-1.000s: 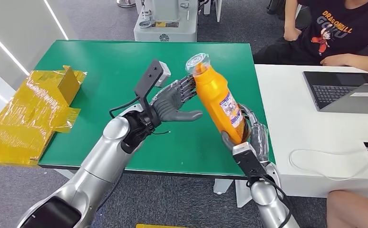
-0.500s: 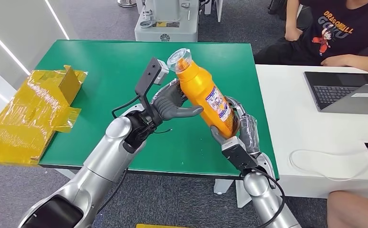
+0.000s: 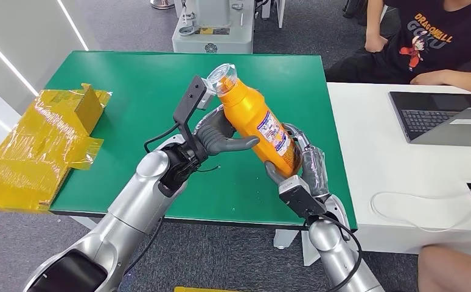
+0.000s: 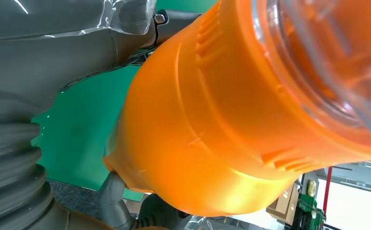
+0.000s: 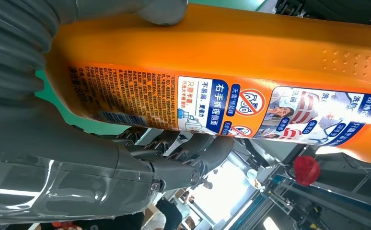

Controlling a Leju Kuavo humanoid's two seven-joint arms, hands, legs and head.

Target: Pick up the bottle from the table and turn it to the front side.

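Green counter below: your right hand clamps the tilted bottle by its base; left hand, fingers apart, touches its neck. Close them before rotating, label forward.

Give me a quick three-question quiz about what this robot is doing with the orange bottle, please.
1. True or false: the orange bottle stands upright on the green table.
2. Which hand grips the bottle's lower end? A) left hand B) right hand C) a person's hand
3. Fill in: the bottle's clear cap leans toward the robot's ____ hand.

Key:
1. False. It is lifted off the table and tilted.
2. B. The right hand wraps its base, with the printed label showing in the right wrist view.
3. Left. The left hand has its fingers beside the bottle's upper part.
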